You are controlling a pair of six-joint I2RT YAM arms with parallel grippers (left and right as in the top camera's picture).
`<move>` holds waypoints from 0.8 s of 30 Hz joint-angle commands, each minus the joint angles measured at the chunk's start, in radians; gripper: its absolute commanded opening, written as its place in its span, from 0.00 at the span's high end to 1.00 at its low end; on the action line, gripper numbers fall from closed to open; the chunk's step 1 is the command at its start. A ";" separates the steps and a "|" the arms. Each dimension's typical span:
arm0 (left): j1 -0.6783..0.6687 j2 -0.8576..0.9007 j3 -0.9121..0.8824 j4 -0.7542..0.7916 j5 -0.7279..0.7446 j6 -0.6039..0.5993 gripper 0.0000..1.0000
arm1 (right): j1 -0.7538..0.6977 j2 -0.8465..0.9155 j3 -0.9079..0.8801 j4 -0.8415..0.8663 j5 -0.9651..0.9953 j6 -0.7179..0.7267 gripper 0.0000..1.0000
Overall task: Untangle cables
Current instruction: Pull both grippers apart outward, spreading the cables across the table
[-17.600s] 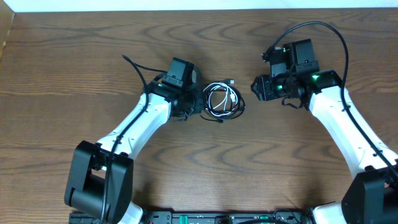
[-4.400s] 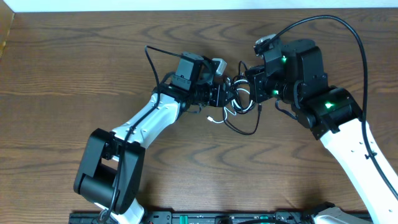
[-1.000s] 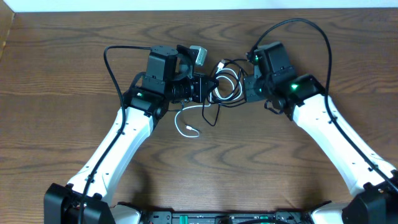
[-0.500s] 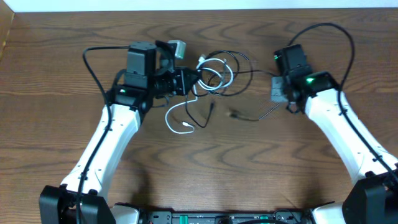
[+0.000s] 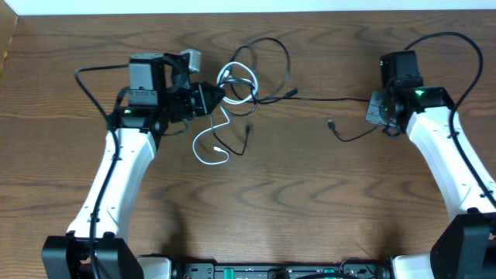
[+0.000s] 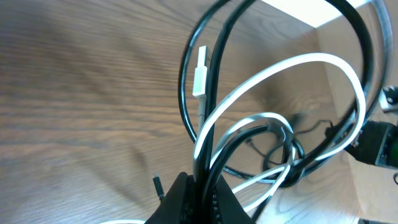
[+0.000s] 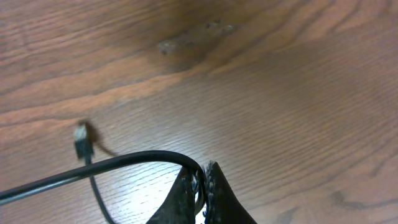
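A loose tangle of black and white cables (image 5: 242,80) hangs from my left gripper (image 5: 214,95), which is shut on several strands. The left wrist view shows black and white cables (image 6: 249,134) rising from between its fingers (image 6: 186,202), with a white plug (image 6: 199,73) standing up. The white cable's tail (image 5: 208,149) hangs curled above the table. One black cable (image 5: 329,99) runs taut to the right, into my right gripper (image 5: 373,112), which is shut on it. In the right wrist view that black cable (image 7: 112,163) bends into the closed fingers (image 7: 217,186); its plug (image 7: 81,142) lies on the wood.
The wooden table (image 5: 294,201) fills the view, with a pale strip along its far edge (image 5: 248,6). Thicker black arm cords (image 5: 91,72) (image 5: 442,36) loop beside the left arm and above the right arm. A short black plug end (image 5: 246,132) dangles under the tangle.
Both arms have pulled apart, left going left, right going right. The black cable has drawn out of the tangle and stretched between them; the white tail moved left.
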 commanded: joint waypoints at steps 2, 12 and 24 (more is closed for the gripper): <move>0.102 -0.008 -0.004 -0.011 -0.029 0.021 0.92 | -0.066 0.000 -0.009 -0.019 0.075 0.048 0.99; 0.304 -0.008 -0.004 -0.112 -0.029 0.078 0.93 | -0.105 0.000 -0.019 -0.025 0.079 0.060 0.99; 0.495 -0.008 -0.004 -0.129 -0.032 0.104 0.92 | -0.200 0.000 -0.019 -0.022 0.079 0.063 0.99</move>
